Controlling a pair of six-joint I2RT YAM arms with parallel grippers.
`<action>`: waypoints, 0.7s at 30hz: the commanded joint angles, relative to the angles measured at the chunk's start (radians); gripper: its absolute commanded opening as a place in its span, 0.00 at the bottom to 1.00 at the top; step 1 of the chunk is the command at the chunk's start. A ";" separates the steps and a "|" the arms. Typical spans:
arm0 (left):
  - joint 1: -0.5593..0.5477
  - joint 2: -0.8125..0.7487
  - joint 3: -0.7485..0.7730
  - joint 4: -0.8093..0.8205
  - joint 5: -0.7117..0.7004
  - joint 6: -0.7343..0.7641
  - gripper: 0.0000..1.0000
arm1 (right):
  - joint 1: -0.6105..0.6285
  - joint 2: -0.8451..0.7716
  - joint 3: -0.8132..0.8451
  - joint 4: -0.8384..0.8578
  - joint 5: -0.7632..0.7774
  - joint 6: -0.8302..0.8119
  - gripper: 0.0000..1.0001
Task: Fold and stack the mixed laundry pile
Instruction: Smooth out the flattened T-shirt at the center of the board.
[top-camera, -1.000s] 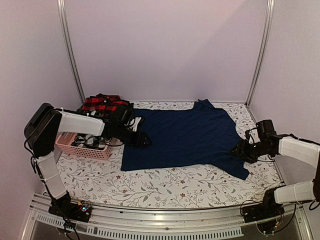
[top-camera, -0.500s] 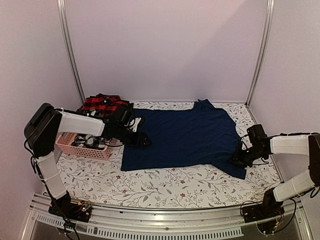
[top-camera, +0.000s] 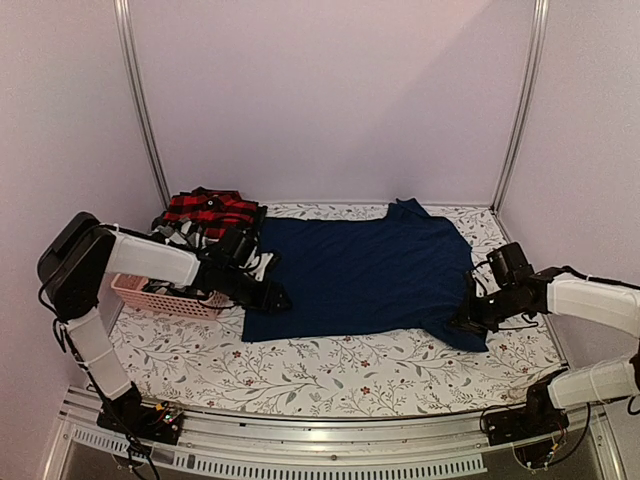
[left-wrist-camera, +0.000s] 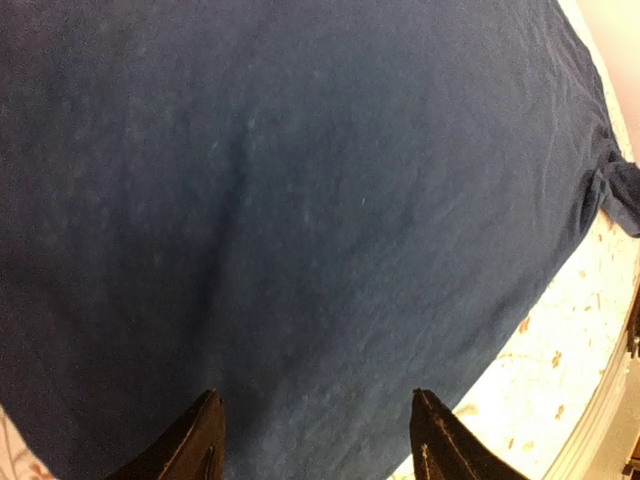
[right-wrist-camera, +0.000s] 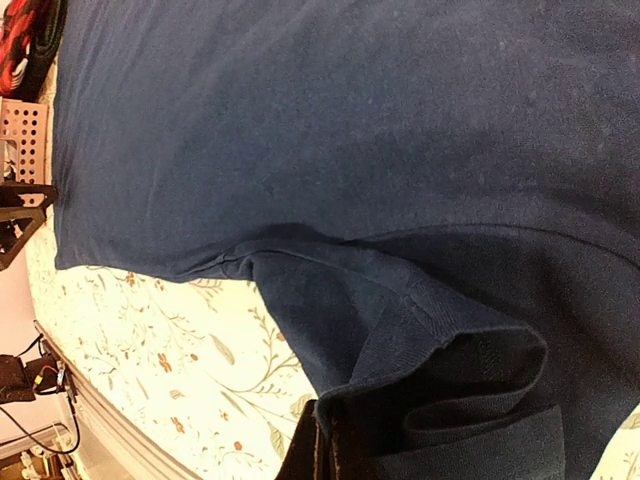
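A navy blue garment (top-camera: 360, 275) lies spread flat on the floral table, one short sleeve at the near right. My right gripper (top-camera: 466, 322) is shut on that sleeve's hem (right-wrist-camera: 440, 330), and the cloth bunches in folds just above the closed jaws of the right gripper (right-wrist-camera: 330, 432). My left gripper (top-camera: 276, 297) hovers open over the garment's left edge; in the left wrist view the left gripper (left-wrist-camera: 314, 396) has only navy garment (left-wrist-camera: 300, 180) below it and nothing between its fingers. A folded red-and-black plaid piece (top-camera: 207, 210) rests at the back left.
A pink slotted basket (top-camera: 160, 295) with dark items inside stands at the left, under my left arm. Metal posts (top-camera: 140, 100) rise at both back corners before the wall. Bare floral tabletop (top-camera: 330, 370) runs along the front edge.
My right gripper slid left onto the near-right sleeve and shut on it, drawing the sleeve tip inward. My left gripper shifted slightly toward the front, still open.
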 joint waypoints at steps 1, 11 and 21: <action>-0.015 -0.088 -0.085 -0.003 -0.010 -0.010 0.63 | 0.019 -0.071 -0.007 -0.094 -0.033 0.029 0.00; -0.016 -0.108 -0.103 -0.028 -0.024 -0.007 0.63 | 0.197 -0.204 -0.105 -0.191 -0.131 0.127 0.00; -0.015 -0.098 -0.063 -0.030 -0.015 0.011 0.63 | 0.266 -0.334 0.002 -0.304 -0.038 0.164 0.54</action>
